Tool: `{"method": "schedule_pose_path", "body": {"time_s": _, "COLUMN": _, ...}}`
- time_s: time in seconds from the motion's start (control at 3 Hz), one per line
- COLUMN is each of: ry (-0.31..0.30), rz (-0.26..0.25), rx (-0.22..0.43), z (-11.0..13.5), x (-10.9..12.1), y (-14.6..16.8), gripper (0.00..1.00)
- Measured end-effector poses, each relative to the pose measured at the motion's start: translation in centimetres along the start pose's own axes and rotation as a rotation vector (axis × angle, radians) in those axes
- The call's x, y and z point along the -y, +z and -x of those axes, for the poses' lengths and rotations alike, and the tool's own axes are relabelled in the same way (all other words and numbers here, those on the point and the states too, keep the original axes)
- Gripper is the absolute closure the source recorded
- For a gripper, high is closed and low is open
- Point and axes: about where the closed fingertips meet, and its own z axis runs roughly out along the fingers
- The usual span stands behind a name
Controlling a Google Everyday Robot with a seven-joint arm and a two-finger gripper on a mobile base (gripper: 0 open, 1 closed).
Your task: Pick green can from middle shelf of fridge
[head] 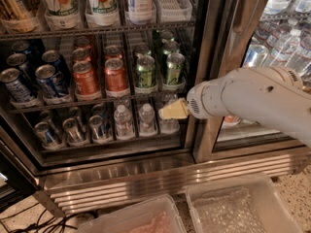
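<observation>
Several green cans stand on the right part of the middle shelf of the fridge, whose door is open. The two front ones are a green can and another beside it, with more behind them. My gripper, with tan tips on a white arm, sits at the front of the cooler. It is just below the shelf's front rail, under the right front green can and apart from it. It holds nothing that I can see.
Orange-red cans and blue cans stand left of the green ones. Small water bottles and silver cans are on the shelf below. Tall drinks and a white basket fill the top shelf. Two clear plastic bins lie on the floor before the ribbed base.
</observation>
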Motion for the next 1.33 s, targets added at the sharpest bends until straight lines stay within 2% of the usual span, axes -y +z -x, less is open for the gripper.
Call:
{"method": "schedule_pose_path", "body": {"time_s": 0.33, "ry": 0.009, "rz": 0.002, "rx": 0.006, "z": 0.2, "x": 0.1, "y": 0.2, "gripper": 0.20}}
{"method": "schedule_pose_path", "body": {"time_s": 0.67, "ry": 0.029, "rz": 0.001, "rx": 0.032, "z": 2.0, "x": 0.8, "y": 0.9, "gripper": 0.28}}
{"method": "schedule_pose_path", "body": {"time_s": 1.33, "ry": 0.029, "rz": 0.005, "rx": 0.040, "z": 3.4, "x": 0.9, "y": 1.8, "gripper": 0.33}}
